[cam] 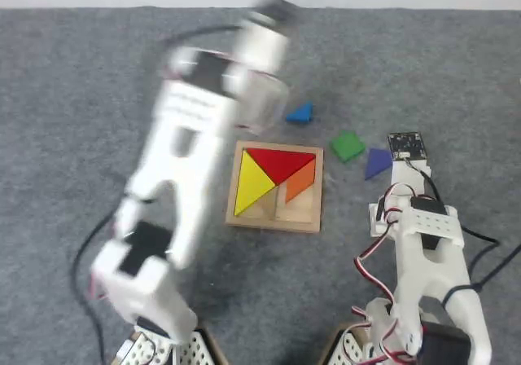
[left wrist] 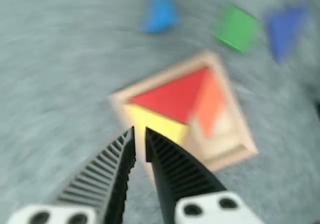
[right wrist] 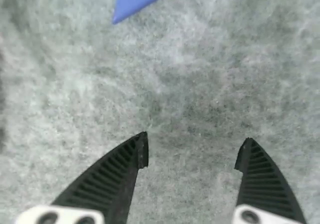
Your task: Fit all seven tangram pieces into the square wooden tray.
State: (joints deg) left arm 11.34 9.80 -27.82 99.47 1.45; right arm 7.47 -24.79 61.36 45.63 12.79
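Black ribbed fingers of the left gripper point(left wrist: 139, 130) sit all but closed, only a thin slit between them and nothing held. They hang over the yellow corner of the square wooden tray point(cam: 273, 226).

That tray lies on the grey felt point(cam: 81, 96) between the two arms. Inside it, a red triangle point(cam: 277, 163) fills the far side and a yellow triangle point(cam: 251, 184) the left side, their edges meeting. An orange piece point(cam: 299, 182) lies against the red one towards the right. The near right part of the tray floor is bare wood.

Three loose pieces lie on the felt beyond the tray's far right corner, each apart from the others. A light blue piece point(cam: 300, 114) is farthest back, a green square point(cam: 348, 146) just off the corner, and a dark blue triangle point(cam: 377, 161) to its right. Bare felt surrounds the tray on its left and near sides.

The right arm stands right of the tray, its wrist beside the dark blue triangle. The right gripper point(right wrist: 196, 138) has its fingers spread wide over bare felt, grasping nothing, with the triangle's tip just past them.
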